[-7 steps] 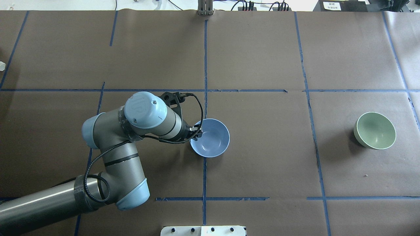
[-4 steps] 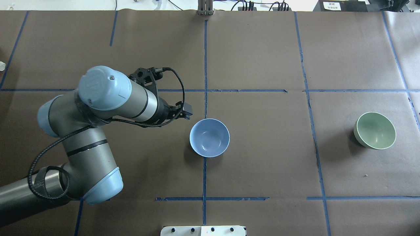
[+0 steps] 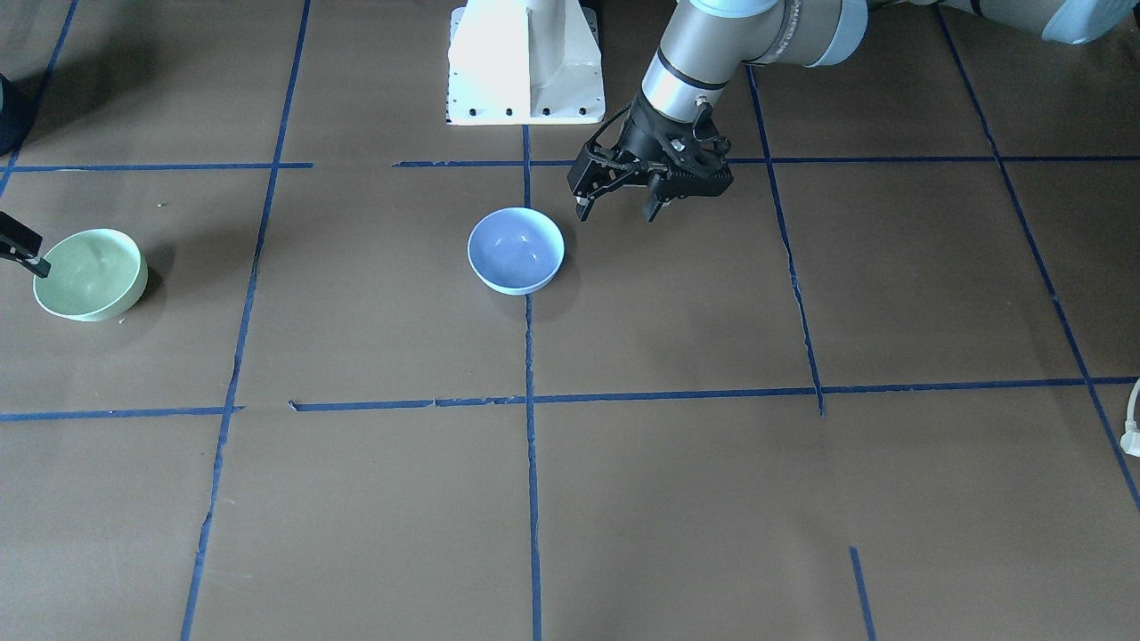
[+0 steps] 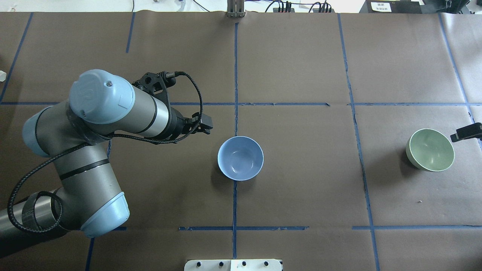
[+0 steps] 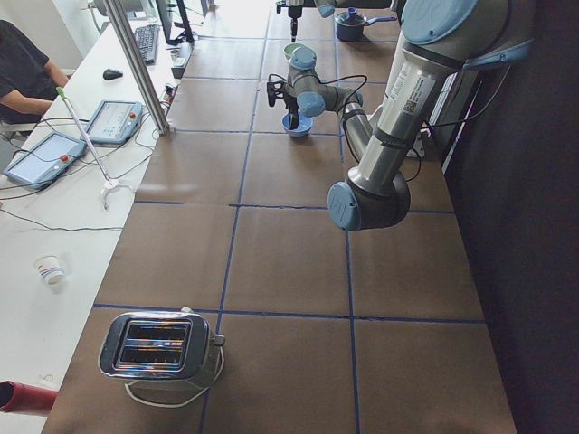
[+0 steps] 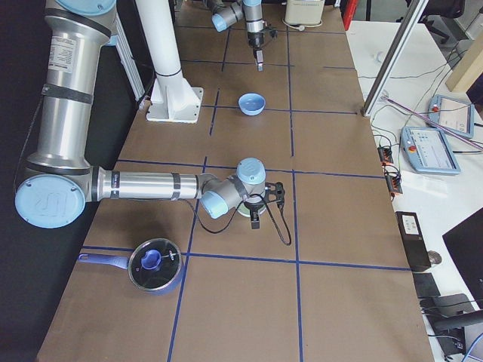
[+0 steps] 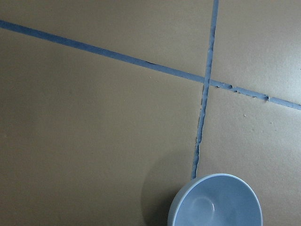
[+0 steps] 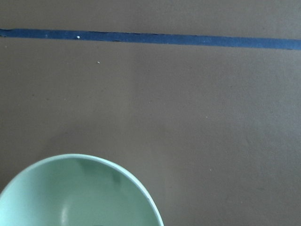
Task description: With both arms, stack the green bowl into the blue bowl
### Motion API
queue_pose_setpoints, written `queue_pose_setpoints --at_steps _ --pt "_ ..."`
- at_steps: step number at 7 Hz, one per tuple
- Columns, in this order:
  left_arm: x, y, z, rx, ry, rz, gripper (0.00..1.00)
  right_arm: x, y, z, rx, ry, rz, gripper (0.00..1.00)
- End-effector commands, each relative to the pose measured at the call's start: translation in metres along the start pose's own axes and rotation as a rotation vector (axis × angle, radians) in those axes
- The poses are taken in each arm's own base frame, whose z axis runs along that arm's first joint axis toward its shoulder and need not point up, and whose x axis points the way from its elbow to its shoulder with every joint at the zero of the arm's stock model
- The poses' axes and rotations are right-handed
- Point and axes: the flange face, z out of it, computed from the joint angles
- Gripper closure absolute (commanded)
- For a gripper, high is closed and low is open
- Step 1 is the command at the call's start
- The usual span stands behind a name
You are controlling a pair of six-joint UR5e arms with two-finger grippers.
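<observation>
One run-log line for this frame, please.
left gripper: open, empty, beside pale blue round bowl | right gripper: near rim of pale green round bowl, state unclear | bowls: apart, unstacked

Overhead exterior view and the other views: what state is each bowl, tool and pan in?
blue bowl: upright, empty, nothing gripping it.
green bowl: upright, empty, not yet stacked.
left tool: open, empty, hovering beside the blue bowl.
right tool: by the green bowl's rim; open or shut cannot be told.
saucepan: covered by its lid.

Opposed exterior views, both with blue bowl [image 4: 240, 158]
</observation>
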Motion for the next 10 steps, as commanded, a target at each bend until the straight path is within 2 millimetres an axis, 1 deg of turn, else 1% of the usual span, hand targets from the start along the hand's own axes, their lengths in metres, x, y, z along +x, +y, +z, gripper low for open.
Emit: queue_pose_setpoints --at_steps 1,2,3,4,5,6,7,8,9,10 --pt "0.0 0.001 -0.001 -0.001 0.003 -0.001 0.0 -0.001 0.008 0.026 -0.013 0.018 0.007 0.12" --pt "0.002 0.001 -0.003 -0.001 0.007 -0.005 0.0 0.012 0.013 0.036 -0.022 0.024 0.014 0.48" --pt "0.003 0.001 -0.005 0.001 0.013 -0.005 0.0 0.013 0.013 0.037 -0.023 0.021 0.015 0.98" --pt "0.003 0.003 -0.006 0.0 0.016 -0.005 0.0 0.001 0.004 0.036 -0.014 0.005 0.028 1.0" --pt "0.004 0.002 -0.007 0.002 0.017 -0.005 0.0 -0.015 -0.005 0.033 -0.005 -0.017 0.067 1.0" --pt "0.005 0.003 -0.012 0.004 0.027 -0.003 0.0 -0.028 -0.009 0.025 -0.002 -0.047 0.062 1.0" --pt "0.008 0.005 -0.021 0.006 0.045 0.002 0.0 -0.059 -0.011 0.002 0.0 -0.119 0.034 1.0" --pt "0.01 0.007 -0.033 0.012 0.064 0.007 0.0 -0.112 -0.005 -0.018 -0.006 -0.187 0.005 1.0" --pt "0.008 0.002 -0.053 0.032 0.091 0.007 0.0 -0.188 -0.001 -0.038 -0.012 -0.275 0.061 1.0" --pt "-0.023 0.008 -0.069 0.039 0.081 0.007 0.0 -0.271 -0.016 -0.057 -0.024 -0.38 0.177 1.0"
